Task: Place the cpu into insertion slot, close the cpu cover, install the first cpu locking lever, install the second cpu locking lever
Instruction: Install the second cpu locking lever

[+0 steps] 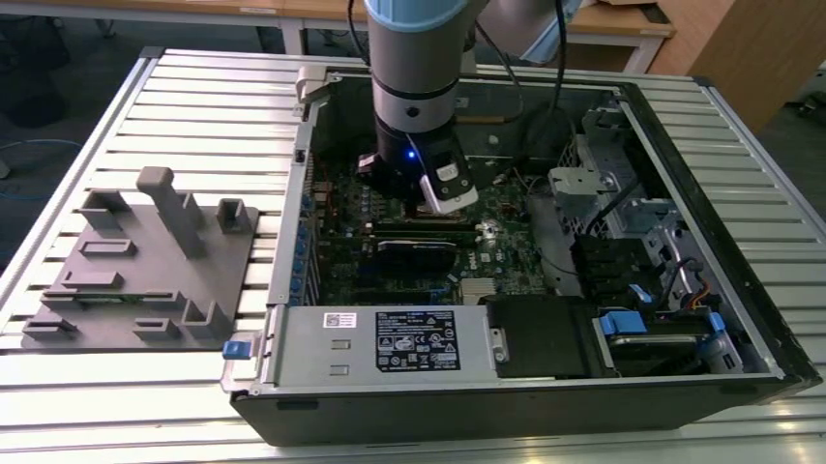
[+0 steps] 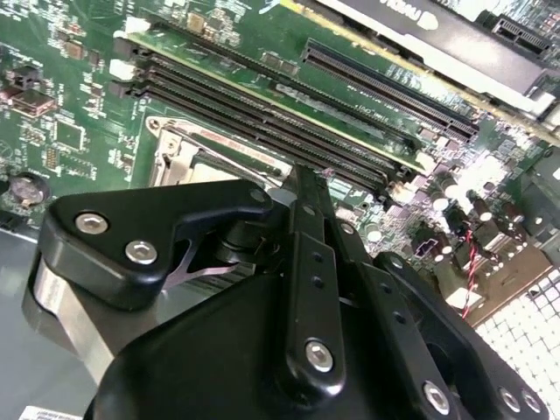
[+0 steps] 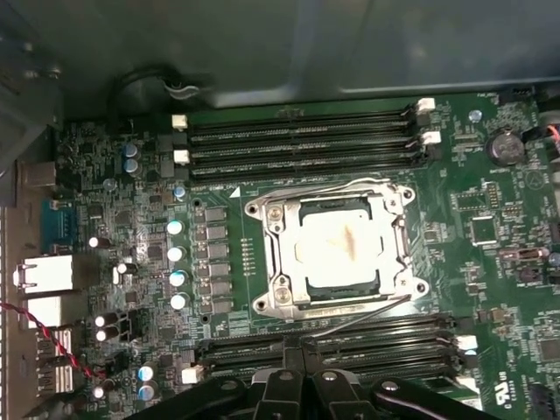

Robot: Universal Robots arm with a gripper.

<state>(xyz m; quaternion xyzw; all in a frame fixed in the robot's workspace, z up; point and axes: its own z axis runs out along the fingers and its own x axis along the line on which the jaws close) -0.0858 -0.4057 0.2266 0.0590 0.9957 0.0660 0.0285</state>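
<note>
Tool (image 3: 302,372) beside insertion slot (image 3: 337,249) — cpu (image 3: 341,249) seated

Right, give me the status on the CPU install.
Done: the cpu sits in the insertion slot, and the cpu cover looks shut over it. In hand: the gripper is at the socket's edge by a thin wire lever. Whether either lever is latched can't be told.
</note>
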